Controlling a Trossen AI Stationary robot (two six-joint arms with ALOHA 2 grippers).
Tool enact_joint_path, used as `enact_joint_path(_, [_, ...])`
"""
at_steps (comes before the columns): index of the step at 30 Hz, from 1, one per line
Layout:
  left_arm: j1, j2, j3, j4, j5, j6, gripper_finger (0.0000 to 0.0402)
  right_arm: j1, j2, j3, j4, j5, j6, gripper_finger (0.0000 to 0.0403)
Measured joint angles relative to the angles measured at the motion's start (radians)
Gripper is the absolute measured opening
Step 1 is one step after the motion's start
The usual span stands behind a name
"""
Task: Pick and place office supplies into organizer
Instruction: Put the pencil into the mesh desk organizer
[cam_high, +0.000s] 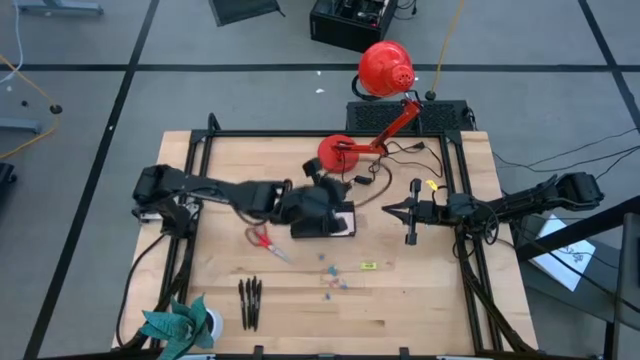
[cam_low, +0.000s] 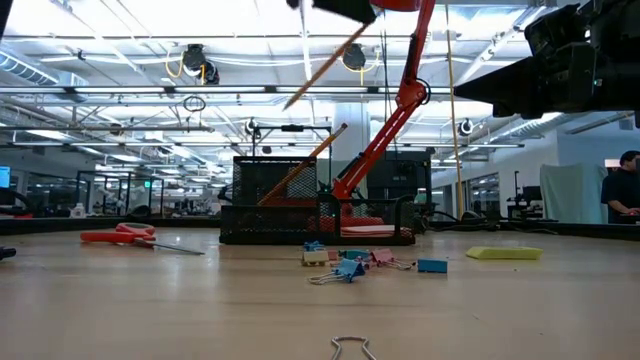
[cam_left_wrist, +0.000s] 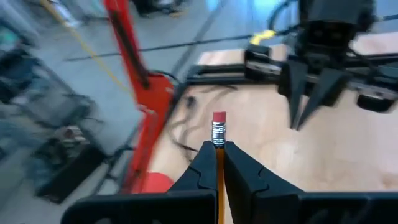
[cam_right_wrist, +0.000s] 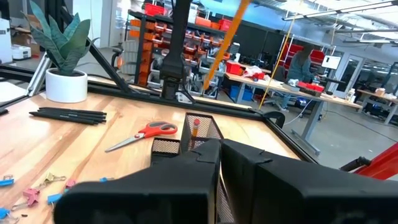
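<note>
From the high view, nearest my edge of the table I see three dark pens lying side by side at about seven o'clock from the table's centre, with a teal plant in a white pot just beyond them toward the corner. Going up the table, small blue and yellow clips are scattered near six o'clock, and a yellow piece lies just to their right. The red-handled scissors rest flat at about eight o'clock, near the black organizer at the centre. My left gripper hovers over the organizer, its claw pinched narrow on the orange pencil, eraser end sticking out past the fingertips. My right gripper waits at three o'clock, claw closed on nothing, tips pointing at the organizer but apart from it. Farthest off, at twelve o'clock, stands the red lamp base.
</note>
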Motion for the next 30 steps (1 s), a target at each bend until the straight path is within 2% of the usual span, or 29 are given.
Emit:
enact_joint_path(2, [0.03,0.0,-0.037,0.031,0.077,0.002,0.0008,0.0,0.0,0.0,-0.002,0.0,-0.003,0.0009])
enact_joint_path(11, [0.119,-0.029,-0.27,0.303,0.221,0.041,0.0005,0.0,0.0,0.0,-0.017,0.0,-0.004,0.0009])
enact_joint_path(15, [0.129,-0.11,-0.391,0.381,0.215,0.022,0.0015,0.0,0.0,0.0,-0.034,0.001,-0.004,0.0009])
enact_joint_path(19, [0.125,-0.187,-0.55,0.543,0.205,0.005,0.0011,0.0,0.0,0.0,-0.049,0.001,-0.007,0.0009])
enact_joint_path(25, [0.124,-0.216,-0.74,0.795,0.162,-0.037,0.0013,0.0,-0.003,0.0,-0.059,0.002,-0.006,0.0009])
enact_joint_path(30, [0.117,-0.205,-0.817,0.801,0.13,-0.064,0.0009,0.0,-0.002,0.0,-0.042,0.001,-0.007,0.0009])
